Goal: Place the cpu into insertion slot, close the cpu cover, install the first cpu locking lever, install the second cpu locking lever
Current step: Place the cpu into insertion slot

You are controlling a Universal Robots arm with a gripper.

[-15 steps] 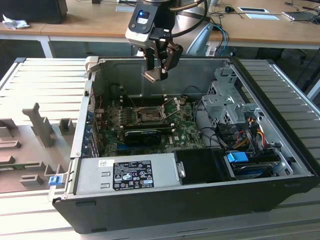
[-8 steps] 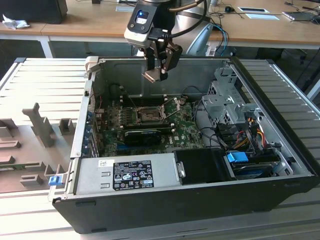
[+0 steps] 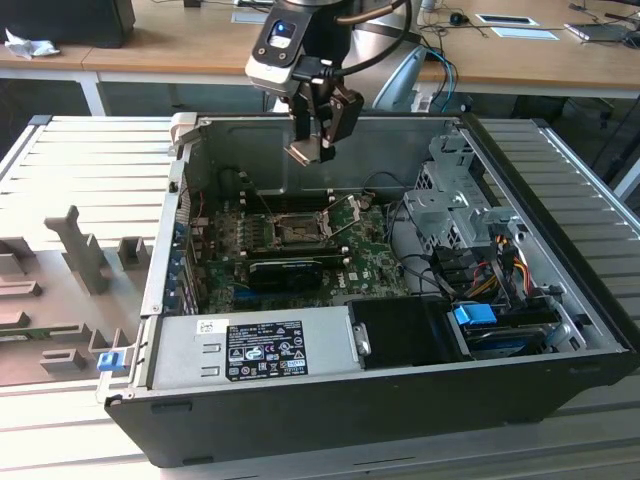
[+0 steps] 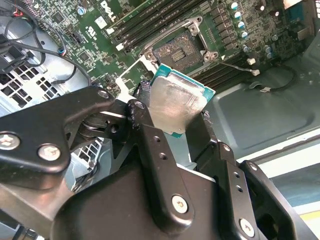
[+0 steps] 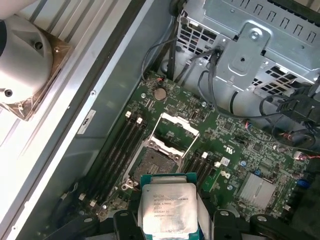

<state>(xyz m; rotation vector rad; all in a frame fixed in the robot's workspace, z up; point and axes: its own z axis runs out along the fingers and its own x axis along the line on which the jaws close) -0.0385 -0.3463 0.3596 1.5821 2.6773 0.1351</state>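
Your gripper is clamped on the cpu, well above the insertion slot; cpu cover stands open. Keep the cpu level, corners squared w/ the slot; no force on pins.

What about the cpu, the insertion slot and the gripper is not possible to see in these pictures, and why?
1. Underside of the cpu: turned away from both wrist views.
2. Gripped edges of the cpu: covered by the gripper, shut on it, in the second wrist view; one edge is cut off by the first wrist view's border.
3. Pins of the insertion slot: too small in the exterior view to judge.
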